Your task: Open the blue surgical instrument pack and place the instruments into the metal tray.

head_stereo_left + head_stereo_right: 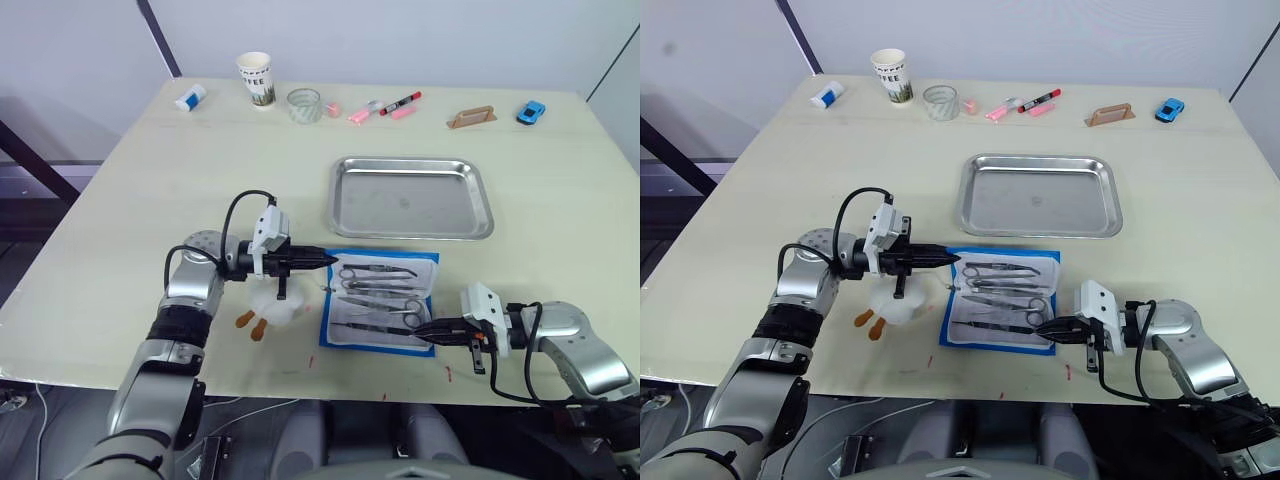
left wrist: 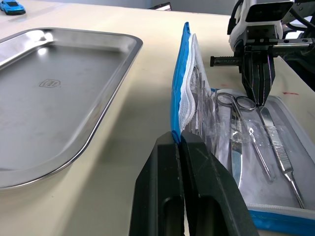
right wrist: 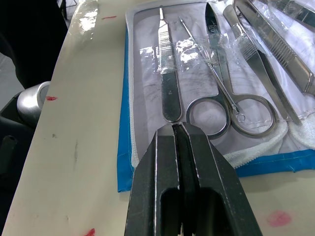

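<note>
From the head camera, the blue surgical instrument pack [image 1: 381, 299] lay open on the counter [image 1: 120, 200], just in front of the metal tray [image 1: 411, 197], with the instruments [image 1: 378, 292] lined up on its pale lining. The left claw [image 1: 328, 259] reached to the pack's left edge, above a white plush toy [image 1: 277, 306], and the right claw [image 1: 424, 331] sat at the pack's front right corner. A paper cup [image 1: 256, 79], a glass [image 1: 304, 105], markers [image 1: 400, 103] and a blue toy car [image 1: 531, 111] stood along the far edge. In the left wrist view, the left claw [image 2: 180, 142] was clenched on the pack's raised blue edge [image 2: 178, 88], the empty tray [image 2: 59, 93] beside it. In the right wrist view, the right claw [image 3: 179, 129] was clenched, its tips at a flat steel handle [image 3: 170, 93] beside ring-handled scissors [image 3: 231, 98]; whether it grasped anything I cannot tell.
</note>
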